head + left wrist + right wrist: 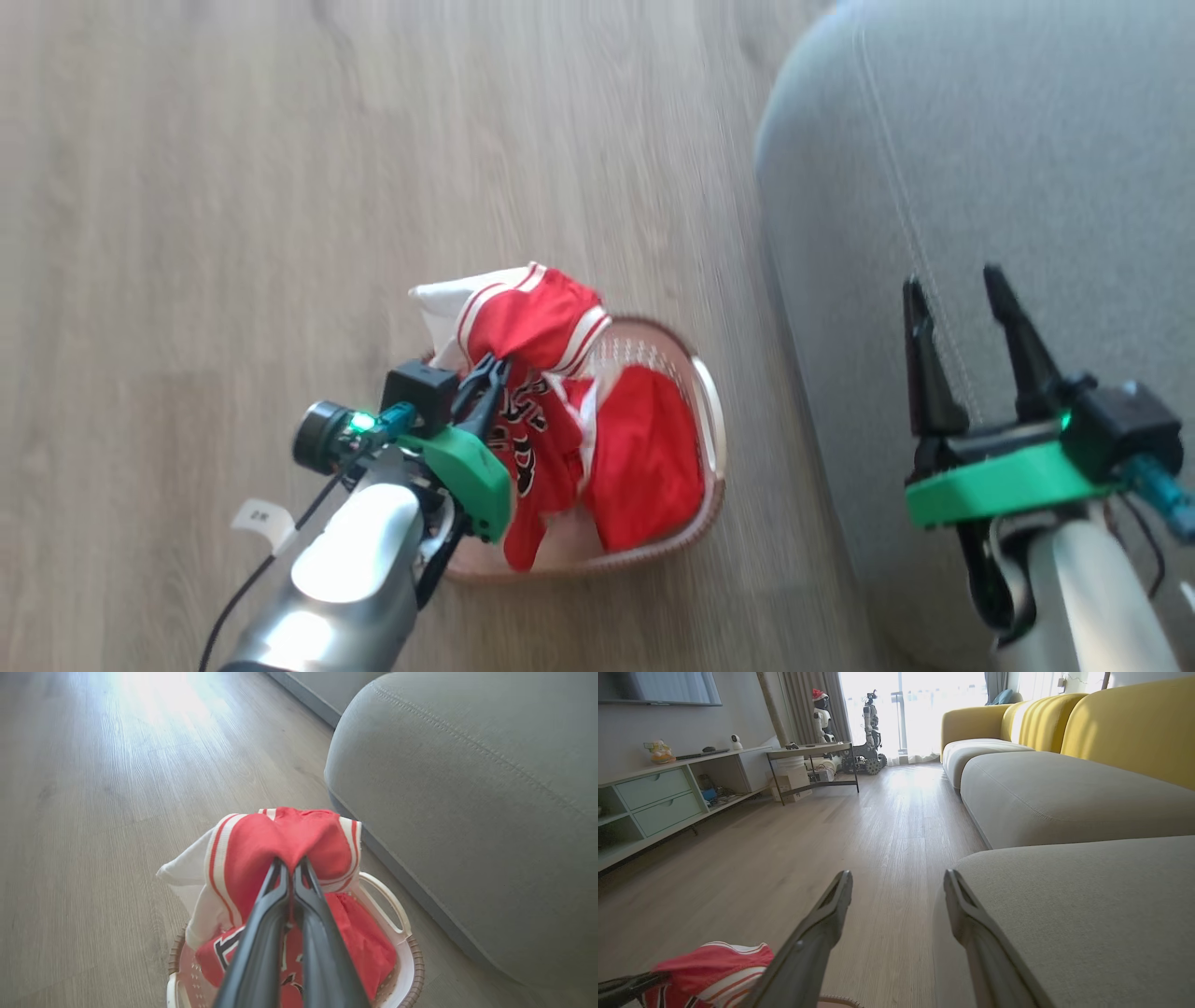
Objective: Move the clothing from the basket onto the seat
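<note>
Left gripper (pixel 290 864): fingers pressed together on a fold of the jersey (pixel 532 322), pinching it. The arm reaches in from 7 o'clock in the head view.
Jersey: red and bunched, raised above the basket (pixel 717 411) at its 11 o'clock side. White striped trim is on top; the part with black-and-white lettering hangs down into the basket.
White fold (pixel 439 303): pale cloth sticking out at 9 o'clock of the jersey bunch. I cannot tell whether it is the jersey's inner side.
Shorts (pixel 644 453): plain red, lying inside the basket at its 3 to 4 o'clock side. They touch the jersey and are apart from the left gripper.
Basket: stands on the floor (pixel 233 187) at 6 o'clock of the head view. It has a cream perforated wall and a brown rim; the left wrist view shows one side handle at 3 o'clock.
Seat (pixel 1027 149): grey cushion at 3 o'clock of the basket, just beside it, with a strip of floor between them.
Right gripper (pixel 952 280): fingers spread wide and empty. It hovers over the seat's near edge at 4 o'clock of the head view, tips pointing to 12 o'clock, well apart from the basket.
Floor: pale wood planks.
Backrests (pixel 1134 723): yellow, at 1 to 2 o'clock in the right wrist view.
Cabinet (pixel 658 798): low, with drawers, at 9 o'clock in that view.
</note>
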Controlling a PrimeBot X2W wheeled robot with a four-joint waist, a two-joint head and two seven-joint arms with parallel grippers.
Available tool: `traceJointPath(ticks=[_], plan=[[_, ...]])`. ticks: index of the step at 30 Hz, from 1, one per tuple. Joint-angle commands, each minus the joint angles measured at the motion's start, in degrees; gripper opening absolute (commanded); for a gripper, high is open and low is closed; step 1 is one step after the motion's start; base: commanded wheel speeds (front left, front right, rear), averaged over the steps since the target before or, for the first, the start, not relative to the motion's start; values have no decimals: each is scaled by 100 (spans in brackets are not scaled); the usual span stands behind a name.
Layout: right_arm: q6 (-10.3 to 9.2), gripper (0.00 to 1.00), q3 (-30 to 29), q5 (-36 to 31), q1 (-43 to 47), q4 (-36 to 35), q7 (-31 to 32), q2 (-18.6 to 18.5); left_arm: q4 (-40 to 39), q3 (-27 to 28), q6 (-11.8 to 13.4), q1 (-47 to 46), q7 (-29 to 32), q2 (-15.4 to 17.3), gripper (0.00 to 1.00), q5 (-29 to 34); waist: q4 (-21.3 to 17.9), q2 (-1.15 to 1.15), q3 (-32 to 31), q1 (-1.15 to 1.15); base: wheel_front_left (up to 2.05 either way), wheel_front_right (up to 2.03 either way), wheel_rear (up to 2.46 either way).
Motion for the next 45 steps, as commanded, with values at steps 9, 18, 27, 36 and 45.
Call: traceJointPath(ticks=[9,18,27,36,45], plan=[[-2,100,159,9,628,148,-36,12,-934,-87,149,103,199,76,0,-472,392,0,-1505,0,0,0,0],[-2,100,344,57,796,258,-36,12,-1625,-128,182,-32,682,78,0,-638,451,0,-1894,0,0,0,0],[-2,100,705,17,807,548,-36,12,-2260,-221,167,-441,1230,90,0,-684,489,0,-2147,0,0,0,0],[-2,100,1309,-168,272,1194,-36,12,-2636,-378,215,-764,1434,80,0,-815,538,0,-2252,0,0,0,0],[-2,100,2118,-39,-516,1966,-36,12,-2984,-697,373,-913,1445,76,0,-1106,693,0,-2300,0,0,0,0]])
